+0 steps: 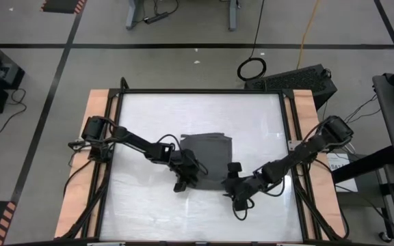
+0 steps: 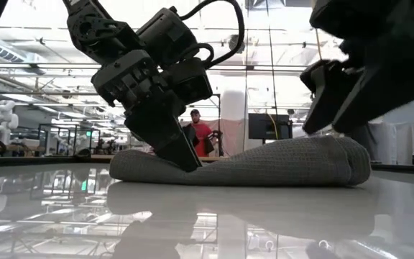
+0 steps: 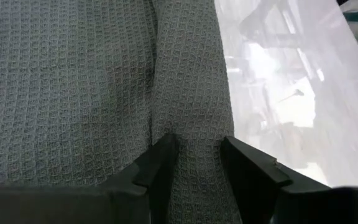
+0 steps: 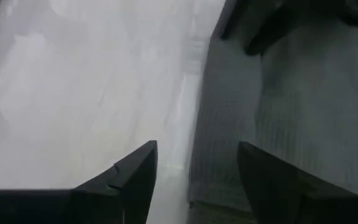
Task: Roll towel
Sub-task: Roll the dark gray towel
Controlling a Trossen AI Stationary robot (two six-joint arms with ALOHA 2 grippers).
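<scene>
On table (image 1: 149, 212), partly rolled towel (image 1: 207, 154)

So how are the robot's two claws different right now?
The left gripper is part open at a fold of the grey towel, not yet closed on it; the right gripper holds nothing, with its fingers spread apart. The left gripper reaches down onto the towel's near edge, while the right gripper hangs just above the table, by the towel's corner. Both are dark, two-fingered, and close to the same side of the towel.
</scene>
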